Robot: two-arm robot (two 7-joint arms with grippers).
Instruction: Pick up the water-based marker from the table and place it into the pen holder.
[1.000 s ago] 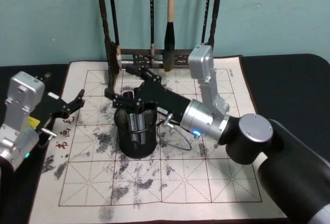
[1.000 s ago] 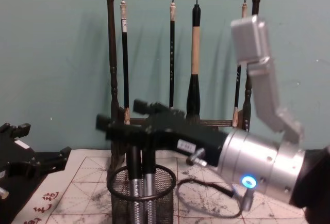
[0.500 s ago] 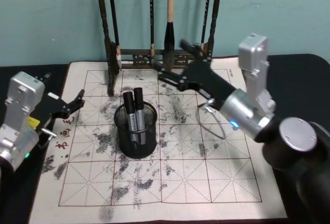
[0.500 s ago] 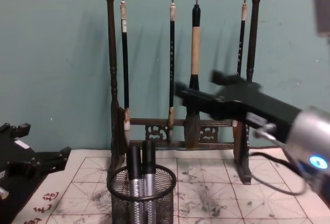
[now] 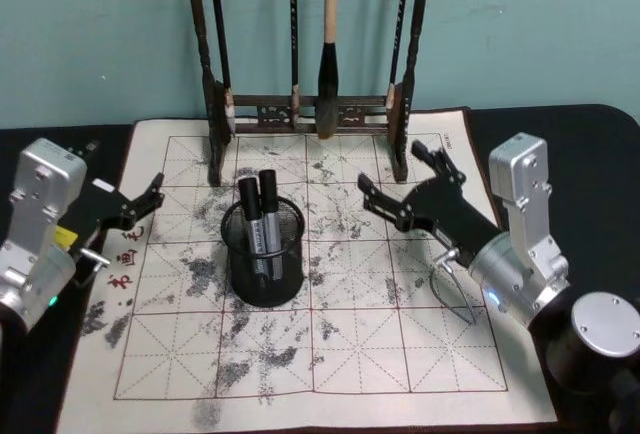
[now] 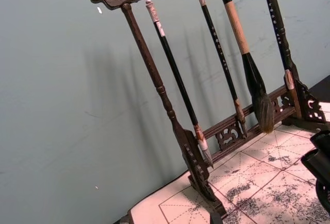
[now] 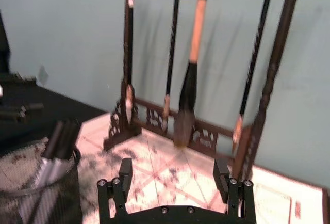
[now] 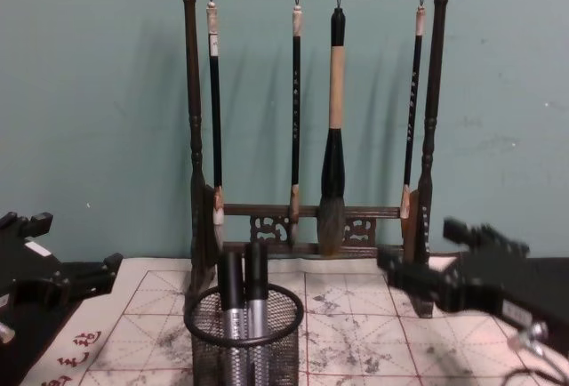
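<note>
Right gripper [image 5: 405, 182] is held above the mat's right half, fingers spread wide, nothing gripped. Left gripper [image 5: 140, 199] is parked at the table's [image 5: 560, 144] left edge, fingers apart, empty. Two water-based markers [image 5: 259, 219] are stood upright inside the pen holder [image 5: 263, 254], mid-mat. Beyond, brushes are hung on the wooden brush rack [image 5: 310, 109].

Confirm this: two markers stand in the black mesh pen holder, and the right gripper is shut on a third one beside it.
Not quite. Two markers do stand in the black mesh pen holder, but the right gripper is open and holds nothing. The head view shows it beside the holder, above the mat; the right wrist view shows its fingers spread with nothing between them.
</note>
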